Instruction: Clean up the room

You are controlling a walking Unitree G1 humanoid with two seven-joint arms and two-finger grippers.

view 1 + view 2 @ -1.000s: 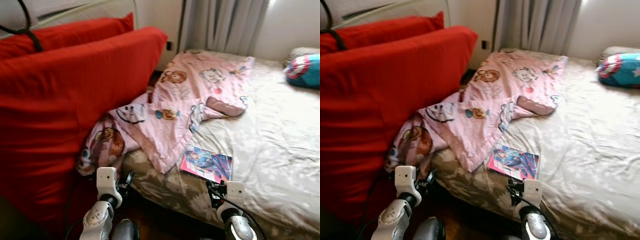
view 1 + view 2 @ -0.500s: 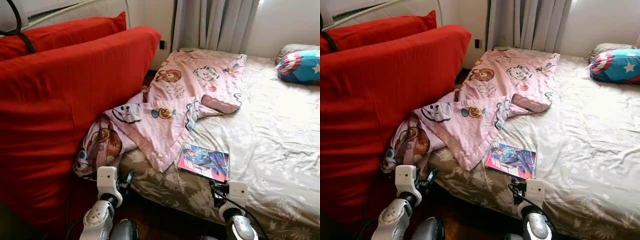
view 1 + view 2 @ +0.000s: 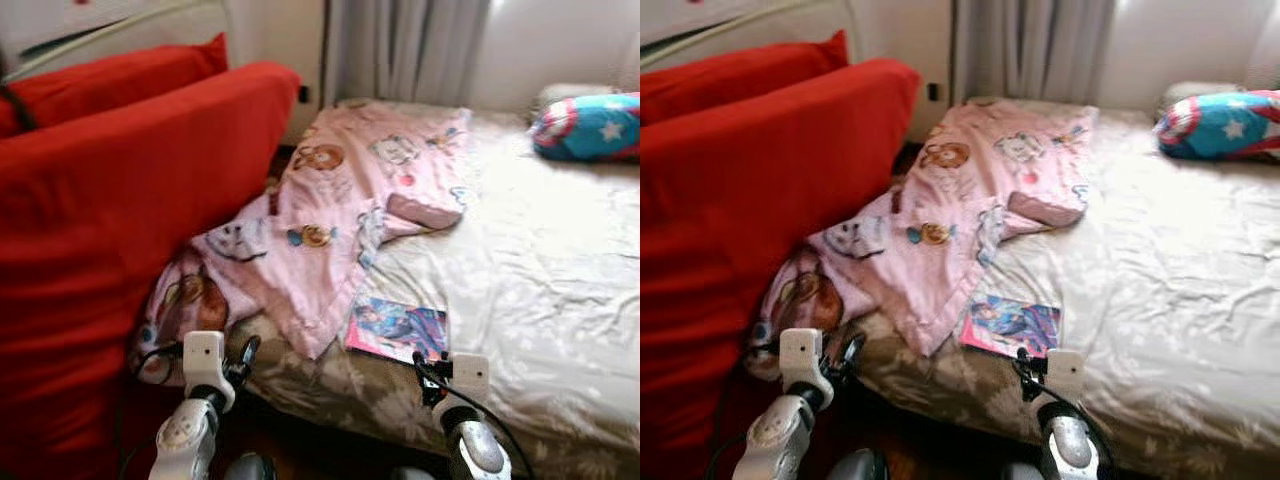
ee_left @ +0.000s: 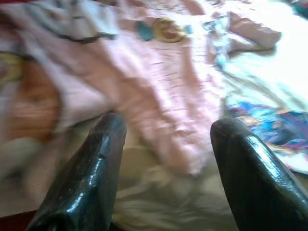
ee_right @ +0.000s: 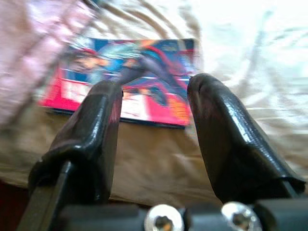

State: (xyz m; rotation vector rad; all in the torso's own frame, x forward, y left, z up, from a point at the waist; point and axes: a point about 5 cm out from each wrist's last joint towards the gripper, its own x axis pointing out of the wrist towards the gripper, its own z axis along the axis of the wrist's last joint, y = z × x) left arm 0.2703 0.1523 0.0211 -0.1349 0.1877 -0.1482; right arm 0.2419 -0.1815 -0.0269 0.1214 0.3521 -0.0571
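Observation:
A pink cartoon-print blanket [image 3: 350,205] lies crumpled across the near left part of the bed and spills over its edge by the red cushions. A colourful magazine [image 3: 397,327] lies flat on the sheet beside the blanket's lower corner. My left gripper [image 4: 166,127] is open, held low before the bed edge, facing the pink blanket [image 4: 159,91]. My right gripper [image 5: 154,91] is open just short of the magazine [image 5: 125,79], its fingers apart with nothing between them.
Big red cushions [image 3: 120,230] stand on the left against the bed. The bed sheet [image 3: 530,270] stretches to the right, with a blue, red and white star pillow [image 3: 588,127] at the far right. Grey curtains [image 3: 405,50] hang behind.
The whole picture has shifted and blurred as the camera moved. Both grippers stay low before the bed edge, open as before.

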